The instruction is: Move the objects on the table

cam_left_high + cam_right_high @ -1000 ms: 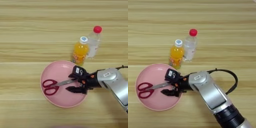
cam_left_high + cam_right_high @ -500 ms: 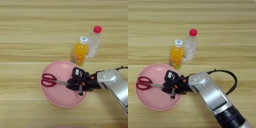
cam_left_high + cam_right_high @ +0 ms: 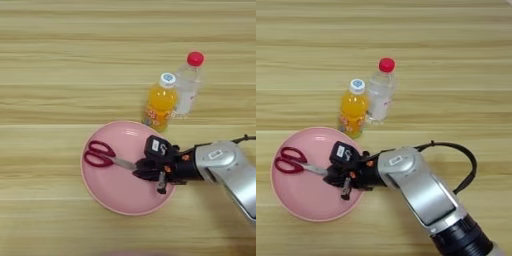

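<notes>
The scissors (image 3: 104,155) have swung so their red handles now point left and a bit far on the pink plate (image 3: 112,200), blades toward the right gripper (image 3: 146,170), which seems pinched on the blade tips.

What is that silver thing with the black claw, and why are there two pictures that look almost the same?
The silver thing is a robot's right arm. At its end sits a gripper, a claw with two black fingers. The two pictures come from two cameras on the robot's head, like a left eye and a right eye, both looking down at a wooden table. On the table lies a round pink plate with red-handled scissors on it. The gripper is at the blade end of the scissors; the black fingers cover the blade tips, so I cannot tell how they stand. Behind the plate stand a small orange juice bottle and a clear bottle with a red cap, side by side.
</notes>
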Robot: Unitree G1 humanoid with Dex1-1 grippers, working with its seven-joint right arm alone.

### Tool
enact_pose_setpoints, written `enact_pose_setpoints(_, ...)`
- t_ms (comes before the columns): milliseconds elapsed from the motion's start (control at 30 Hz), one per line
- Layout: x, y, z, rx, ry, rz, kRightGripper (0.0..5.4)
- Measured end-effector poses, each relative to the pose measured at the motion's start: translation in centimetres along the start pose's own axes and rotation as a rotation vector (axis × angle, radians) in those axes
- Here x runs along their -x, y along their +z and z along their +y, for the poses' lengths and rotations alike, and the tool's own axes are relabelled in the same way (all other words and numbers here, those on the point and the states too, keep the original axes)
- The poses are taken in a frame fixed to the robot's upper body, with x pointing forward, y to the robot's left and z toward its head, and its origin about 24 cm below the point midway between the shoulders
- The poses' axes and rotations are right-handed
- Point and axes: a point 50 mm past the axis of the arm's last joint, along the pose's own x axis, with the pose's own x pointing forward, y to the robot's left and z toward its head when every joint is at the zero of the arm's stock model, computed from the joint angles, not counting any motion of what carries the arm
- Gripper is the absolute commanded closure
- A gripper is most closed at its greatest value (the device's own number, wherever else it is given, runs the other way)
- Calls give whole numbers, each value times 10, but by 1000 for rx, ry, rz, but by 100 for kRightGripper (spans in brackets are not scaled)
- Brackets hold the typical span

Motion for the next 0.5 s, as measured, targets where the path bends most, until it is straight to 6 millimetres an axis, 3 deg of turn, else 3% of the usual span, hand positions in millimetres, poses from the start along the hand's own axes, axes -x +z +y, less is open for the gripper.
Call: enact_pose_setpoints(500, 8, 14, 0, -22, -55, -78, 473)
